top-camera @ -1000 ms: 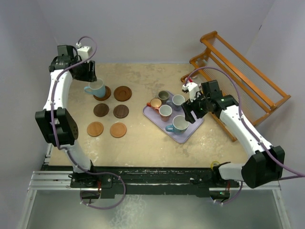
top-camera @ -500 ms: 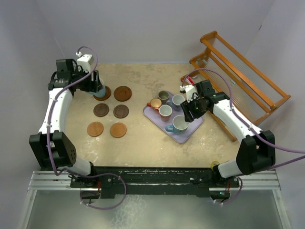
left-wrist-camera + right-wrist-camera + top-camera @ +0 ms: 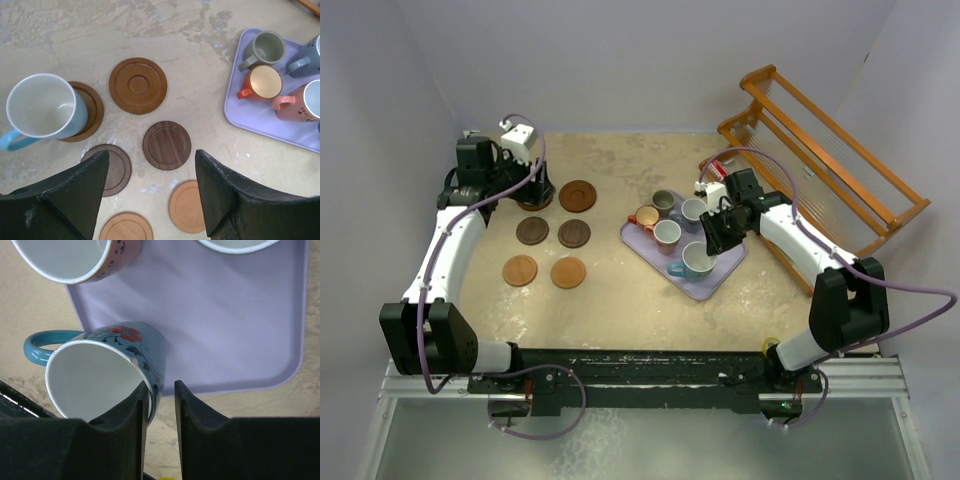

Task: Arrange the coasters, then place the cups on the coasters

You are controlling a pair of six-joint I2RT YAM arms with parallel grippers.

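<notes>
A mottled beige worktop lay between pale walls. From above, the left end effector largely hid what its wrist camera showed: a plain light blue ceramic mug upright on a dark brown round coaster, its handle pointing left in that view, the fingers spread clear of it. The right end effector straddled the rim of a flowered light blue mug on the lavender tray, handle pointing left; whether it pinched was unclear.
</notes>
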